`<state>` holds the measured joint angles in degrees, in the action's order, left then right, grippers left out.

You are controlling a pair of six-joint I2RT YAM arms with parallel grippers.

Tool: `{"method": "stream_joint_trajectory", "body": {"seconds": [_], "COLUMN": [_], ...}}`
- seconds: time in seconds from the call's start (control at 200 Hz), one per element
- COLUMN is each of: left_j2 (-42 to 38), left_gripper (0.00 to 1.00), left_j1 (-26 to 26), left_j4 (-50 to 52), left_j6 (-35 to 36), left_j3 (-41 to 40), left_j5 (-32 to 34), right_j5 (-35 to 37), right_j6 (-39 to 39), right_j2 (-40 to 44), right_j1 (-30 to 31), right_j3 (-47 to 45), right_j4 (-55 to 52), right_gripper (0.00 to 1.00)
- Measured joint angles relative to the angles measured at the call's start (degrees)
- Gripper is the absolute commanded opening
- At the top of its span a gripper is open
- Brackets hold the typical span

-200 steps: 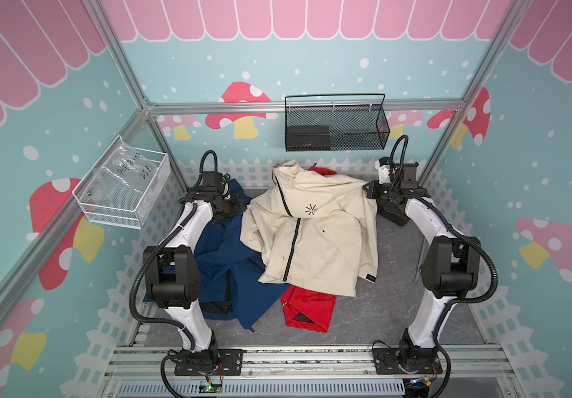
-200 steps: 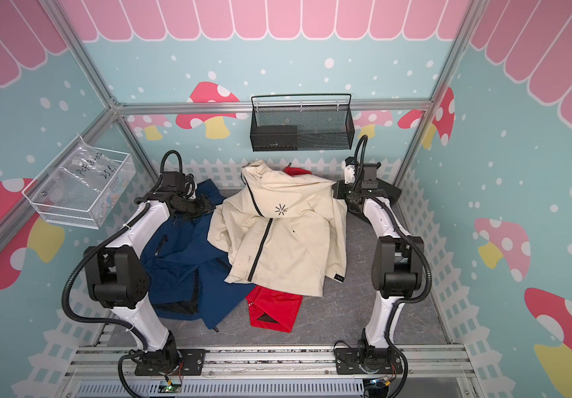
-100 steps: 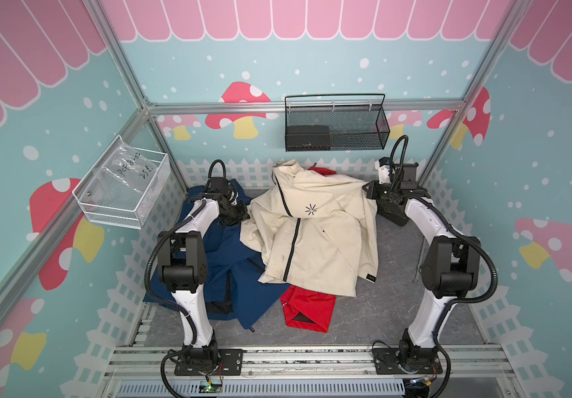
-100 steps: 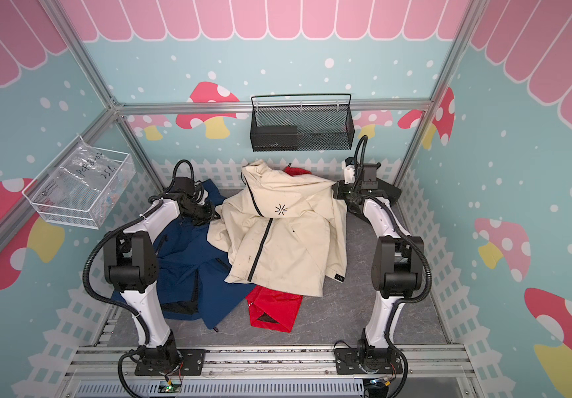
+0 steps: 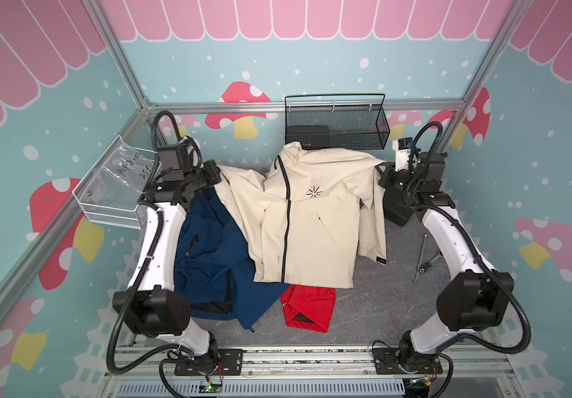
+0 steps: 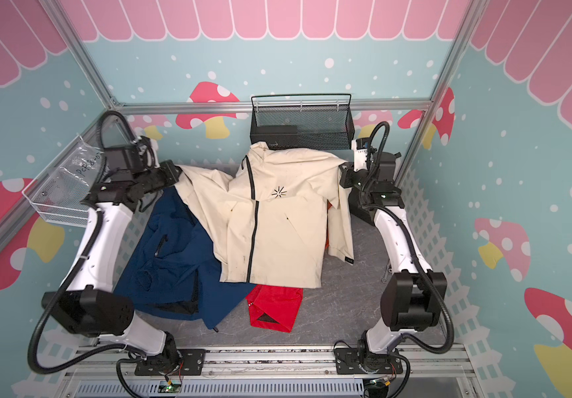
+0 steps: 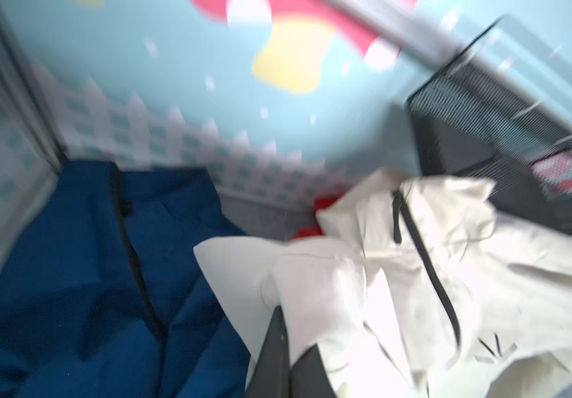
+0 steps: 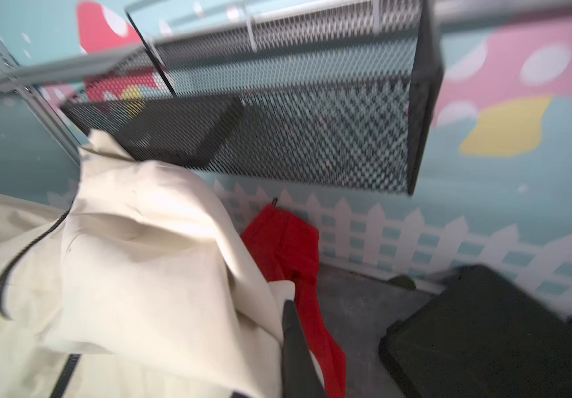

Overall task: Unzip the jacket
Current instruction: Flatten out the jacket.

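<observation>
A robotics test cell is shown, dressed like a storybook set. An aluminium frame (image 5: pixel 116 51) is filled with teal panels, on which cartoon mushrooms (image 5: pixel 240 106), pink scallops (image 5: pixel 277 20) and a white picket fence (image 6: pixel 422 213) are printed. Two white-and-black robot arms, the left arm (image 5: pixel 160 241) and the right arm (image 5: pixel 450 237), are bolted to a metal rail (image 5: pixel 312 358) at the front of a grey surface (image 5: pixel 381 303). A black mesh basket (image 5: pixel 353 127) and a white wire basket (image 5: pixel 112 196) are hung on the walls. A cream jacket (image 5: pixel 312 234), a navy garment (image 5: pixel 209 255) and a red garment (image 5: pixel 308 306) are laid out as test pieces.
</observation>
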<state>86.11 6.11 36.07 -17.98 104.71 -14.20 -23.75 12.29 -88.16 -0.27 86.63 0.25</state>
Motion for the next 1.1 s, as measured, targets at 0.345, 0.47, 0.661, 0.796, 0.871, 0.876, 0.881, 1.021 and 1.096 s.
{"method": "stream_joint_trajectory", "body": {"seconds": [0.345, 0.47, 0.661, 0.796, 0.871, 0.876, 0.881, 1.021, 1.096], "left_j2": [-7.89, -9.31, -13.22, -15.58, -16.35, -16.41, -16.57, -19.45, -21.29], "left_gripper": [0.00, 0.00, 0.00, 0.00, 0.00, 0.00, 0.00, 0.00, 0.00], "left_j1": [8.02, 8.61, 8.61, 8.74, 8.83, 8.83, 8.85, 9.60, 9.73], "left_j4": [-6.95, -7.76, -8.61, -10.69, -11.54, -11.67, -12.04, -16.11, -17.42], "left_j6": [-2.43, -1.40, 4.39, 7.06, 7.80, 7.74, 7.67, 6.78, 5.99], "left_j3": [8.24, 7.08, 5.44, 4.81, 4.42, 4.35, 4.13, -0.59, -2.32], "left_j5": [6.99, 6.51, 6.12, 4.44, 3.67, 3.50, 3.13, -0.92, -1.73], "right_j5": [5.57, 6.16, 6.21, 5.42, 5.07, 4.98, 4.96, 5.16, 5.75], "right_j6": [-2.64, -2.75, -2.80, -2.10, -1.70, -1.64, -1.57, -1.01, -1.03], "right_j2": [9.35, 11.17, 12.94, 13.38, 13.51, 13.64, 13.70, 16.65, 19.61], "right_j1": [-0.09, -0.44, -2.16, -3.23, -3.52, -3.54, -3.56, -4.26, -4.57], "right_j3": [2.54, 2.82, 3.15, 3.30, 3.30, 3.28, 3.28, 2.45, 2.16], "right_j4": [11.63, 12.04, 13.00, 13.38, 13.46, 13.51, 13.51, 13.38, 13.49], "right_gripper": [0.00, 0.00, 0.00, 0.00, 0.00, 0.00, 0.00, 0.00, 0.00]}}
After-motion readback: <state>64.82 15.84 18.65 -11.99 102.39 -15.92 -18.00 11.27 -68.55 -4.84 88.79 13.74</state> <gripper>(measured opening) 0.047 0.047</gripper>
